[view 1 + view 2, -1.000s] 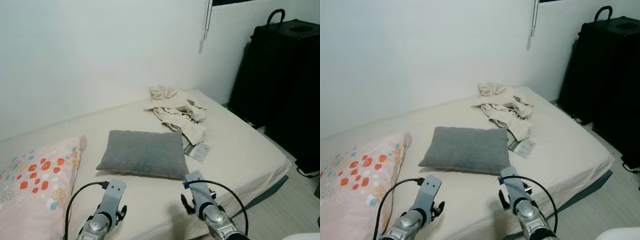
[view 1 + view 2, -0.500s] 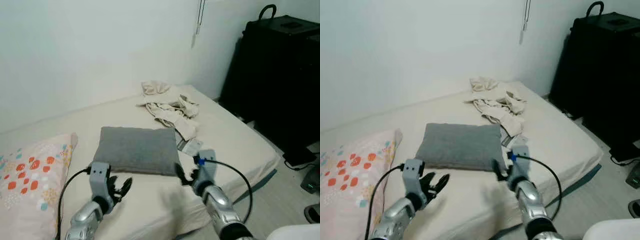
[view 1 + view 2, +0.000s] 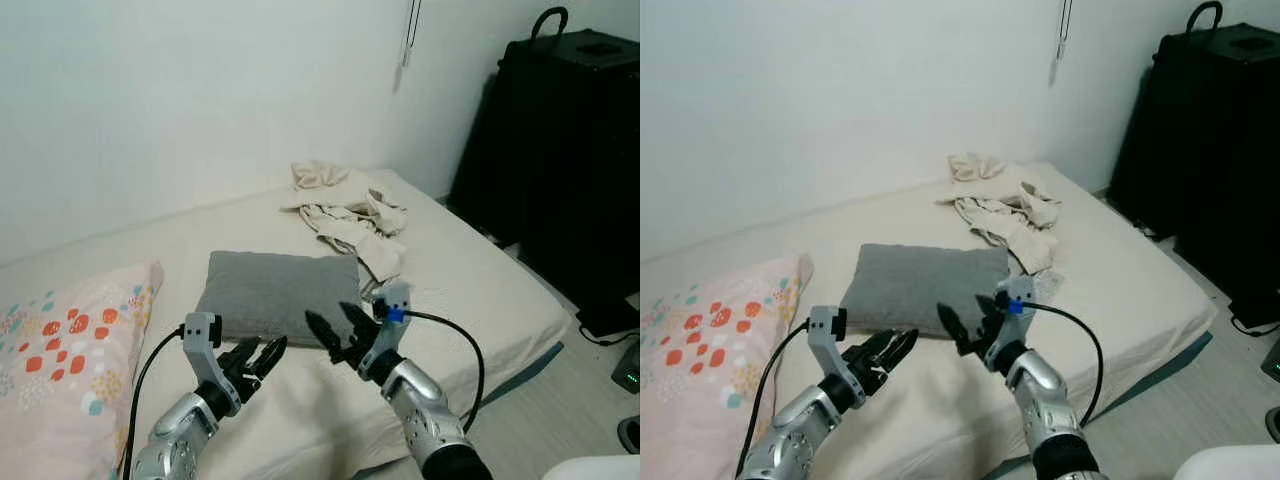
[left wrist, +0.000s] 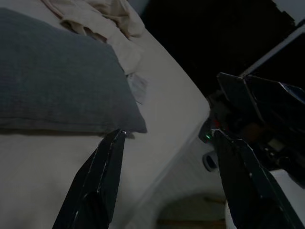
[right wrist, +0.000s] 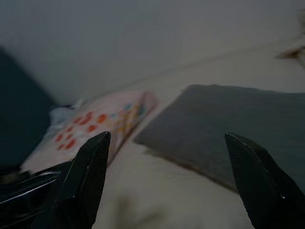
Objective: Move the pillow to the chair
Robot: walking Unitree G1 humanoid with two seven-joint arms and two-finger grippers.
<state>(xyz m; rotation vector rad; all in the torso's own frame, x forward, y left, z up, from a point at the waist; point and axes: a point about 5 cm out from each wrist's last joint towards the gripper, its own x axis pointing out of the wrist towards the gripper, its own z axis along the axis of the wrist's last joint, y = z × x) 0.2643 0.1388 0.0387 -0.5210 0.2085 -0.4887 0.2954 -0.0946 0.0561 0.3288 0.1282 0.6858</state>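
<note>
i read the grey pillow (image 3: 280, 297) lying flat on the bed (image 3: 480, 300), ungrasped. my left claw (image 3: 258, 358) and right claw (image 3: 335, 330) hover just short of its near edge, fingers spread wide, holding nothing. grasp, lift and carry to the chair all remain.

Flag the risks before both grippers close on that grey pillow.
1. The left gripper and right gripper both hang open before the near edge of the grey pillow, angled toward each other; closing in, their fingers may collide.
2. A shallow pinch on that soft edge could slip once lifted.
3. The crumpled beige clothes and a small packet lie beside the pillow's far right corner and might get dragged along.
</note>
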